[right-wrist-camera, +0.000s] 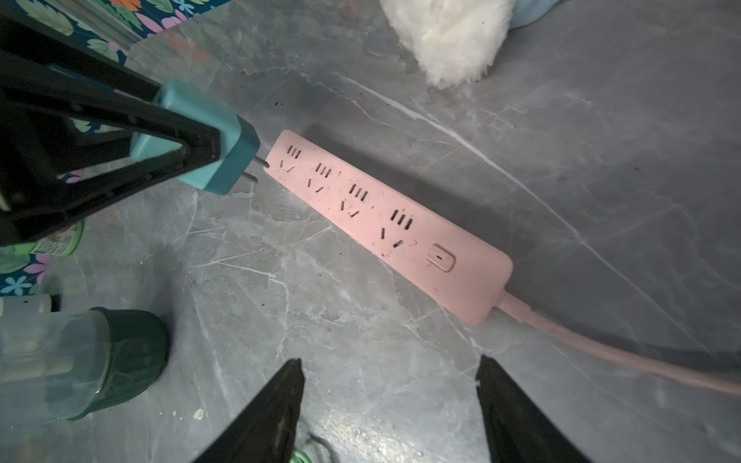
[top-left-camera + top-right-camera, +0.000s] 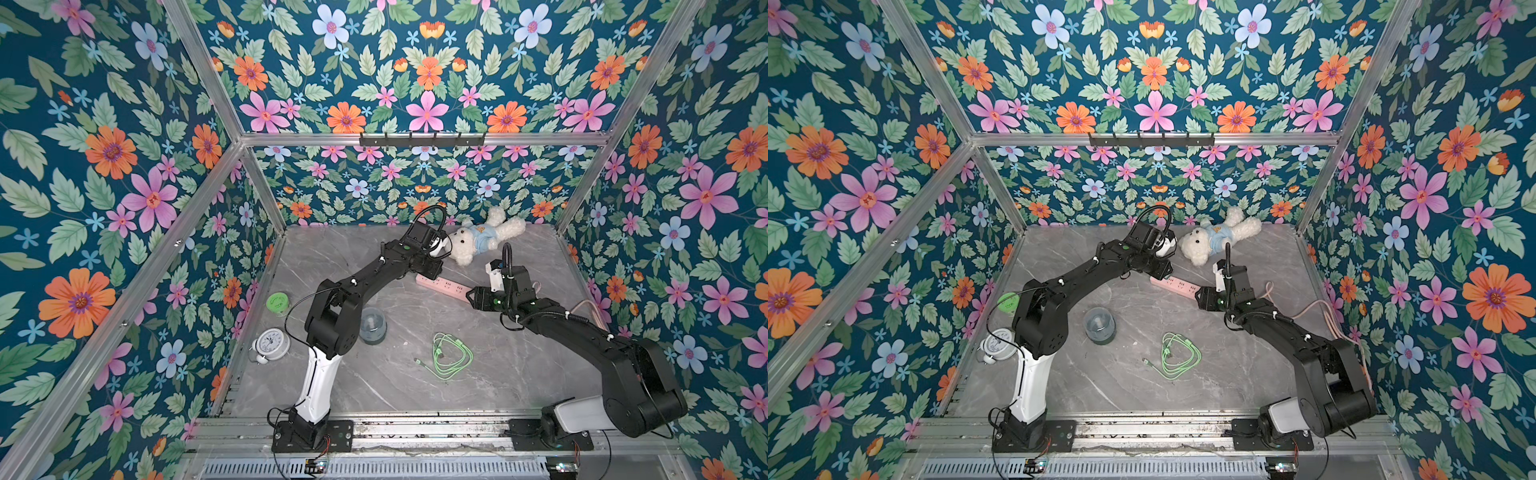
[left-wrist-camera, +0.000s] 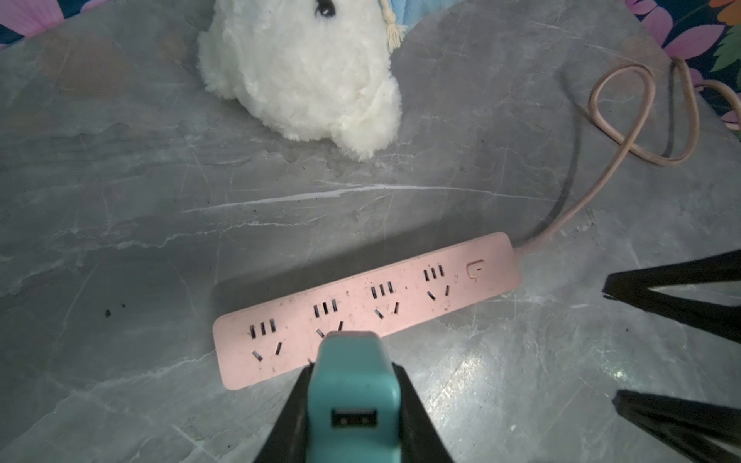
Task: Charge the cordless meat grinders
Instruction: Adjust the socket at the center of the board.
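Observation:
The cordless meat grinder (image 2: 372, 325) (image 2: 1099, 325), a clear dome on a teal-green base, stands on the grey table just right of the left arm's elbow; it also shows in the right wrist view (image 1: 80, 360). My left gripper (image 3: 353, 368) (image 2: 432, 270) is shut on a teal plug adapter (image 3: 353, 401) (image 1: 200, 140). It holds the adapter just above one end of the pink power strip (image 2: 446, 286) (image 3: 369, 308) (image 1: 385, 220), with the prongs (image 1: 256, 168) bare. My right gripper (image 1: 389, 368) (image 2: 471, 297) hangs open and empty near the strip's switch end. A green cable (image 2: 451, 355) (image 2: 1177, 355) lies coiled in front.
A white teddy bear (image 2: 478, 239) lies just behind the strip. A green-lidded jar (image 2: 277, 303) and a white alarm clock (image 2: 272, 344) stand by the left wall. The strip's pink cord (image 3: 641, 120) loops towards the right wall. Flowered walls close three sides.

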You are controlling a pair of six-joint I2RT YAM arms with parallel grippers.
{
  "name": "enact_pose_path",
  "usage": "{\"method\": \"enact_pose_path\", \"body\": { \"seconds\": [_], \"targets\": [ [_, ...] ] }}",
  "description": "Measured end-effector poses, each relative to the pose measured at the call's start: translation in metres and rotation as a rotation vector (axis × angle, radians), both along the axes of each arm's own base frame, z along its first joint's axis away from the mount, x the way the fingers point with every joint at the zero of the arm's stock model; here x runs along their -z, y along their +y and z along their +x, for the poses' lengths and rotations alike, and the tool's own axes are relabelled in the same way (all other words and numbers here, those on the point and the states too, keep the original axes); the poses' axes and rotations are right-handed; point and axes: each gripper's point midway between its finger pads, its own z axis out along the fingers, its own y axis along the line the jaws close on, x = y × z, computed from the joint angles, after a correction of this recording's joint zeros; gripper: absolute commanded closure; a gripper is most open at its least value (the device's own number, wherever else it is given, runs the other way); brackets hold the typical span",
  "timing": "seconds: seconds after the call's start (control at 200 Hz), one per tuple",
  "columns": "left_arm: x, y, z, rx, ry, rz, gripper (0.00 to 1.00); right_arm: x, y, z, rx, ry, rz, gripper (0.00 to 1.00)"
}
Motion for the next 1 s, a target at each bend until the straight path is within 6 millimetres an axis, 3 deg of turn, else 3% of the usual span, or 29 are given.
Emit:
{"method": "enact_pose_path", "body": {
  "seconds": [0.145, 0.32, 0.445, 0.6, 1.0],
  "targets": [
    [-0.001, -0.004, -0.021, 0.119, 0.028, -0.002, 0.89, -0.008, 0.017, -0.004, -0.144, -0.085, 0.019, 0.32],
    [-0.016, -0.004, -0.061, 0.337, 0.050, -0.036, 0.87, -0.024, 0.037, -0.014, -0.348, -0.217, 0.022, 0.34],
    [-0.028, -0.003, -0.086, 0.476, 0.053, -0.066, 0.88, -0.033, 0.048, -0.025, -0.472, -0.288, 0.036, 0.37],
    [-0.029, 0.000, -0.113, 0.620, 0.086, -0.087, 0.89, -0.043, 0.064, -0.043, -0.616, -0.333, 0.097, 0.41],
    [-0.032, 0.021, -0.173, 0.922, 0.088, -0.134, 0.91, -0.072, 0.082, -0.075, -0.804, -0.397, 0.243, 0.53]
  ]
}}
